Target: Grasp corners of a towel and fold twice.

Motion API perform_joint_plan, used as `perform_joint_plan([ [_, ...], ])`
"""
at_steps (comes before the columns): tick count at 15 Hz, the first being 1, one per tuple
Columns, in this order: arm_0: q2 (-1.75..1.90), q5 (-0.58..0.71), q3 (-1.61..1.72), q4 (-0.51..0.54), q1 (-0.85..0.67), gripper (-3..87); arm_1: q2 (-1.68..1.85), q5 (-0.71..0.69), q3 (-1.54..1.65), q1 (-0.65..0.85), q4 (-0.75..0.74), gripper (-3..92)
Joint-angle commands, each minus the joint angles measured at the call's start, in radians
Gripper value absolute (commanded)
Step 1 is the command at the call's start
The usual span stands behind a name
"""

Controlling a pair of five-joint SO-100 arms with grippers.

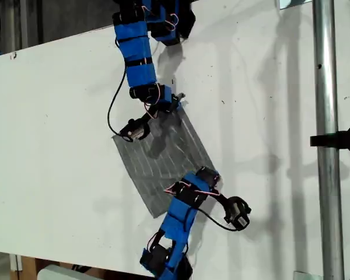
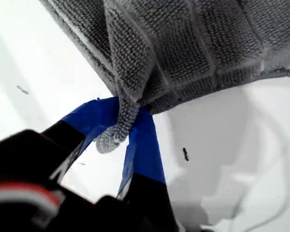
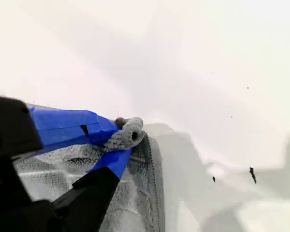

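The towel (image 1: 163, 153) is a dark-grey cloth with pale stripes, spread like a diamond on the white table (image 1: 52, 128) in the exterior view. My first gripper (image 1: 214, 176), on the arm reaching in from that view's bottom, is shut on the towel's corner at the exterior view's right. The first wrist view shows that rolled corner (image 2: 110, 139) pinched between blue-taped fingers (image 2: 144, 145), the towel (image 2: 183, 43) fanning out beyond. My second gripper (image 1: 176, 101), on the arm from the top, is shut on the far corner (image 3: 130, 133), with the towel (image 3: 130, 198) under it.
A vertical metal pole (image 1: 326, 116) with a black clamp (image 1: 345, 139) stands at the exterior view's right. Black cables and a small camera hang beside each wrist. The table's near edge runs along the exterior view's bottom, with wide bare white surface around the towel.
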Motion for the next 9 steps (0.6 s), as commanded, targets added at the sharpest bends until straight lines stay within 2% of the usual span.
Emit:
perform_joint_plan([
  [1,0.152,0.023,-0.029,0.071,0.061,-2.8,0.140,0.115,-0.044,-0.161,0.034,-0.3],
  [3,0.206,-0.011,-0.023,0.094,0.107,-2.8,0.133,0.193,-0.103,-0.298,0.041,-0.3],
  [5,0.235,-0.031,-0.029,0.077,0.135,-2.8,0.091,0.232,-0.206,-0.359,0.094,-0.3],
  [7,0.281,-0.084,-0.009,0.107,0.114,-2.7,0.044,0.209,-0.276,-0.279,0.144,-0.3],
  [9,0.341,-0.074,0.008,0.242,0.014,-2.7,0.018,0.110,-0.301,-0.092,0.160,-0.3],
])
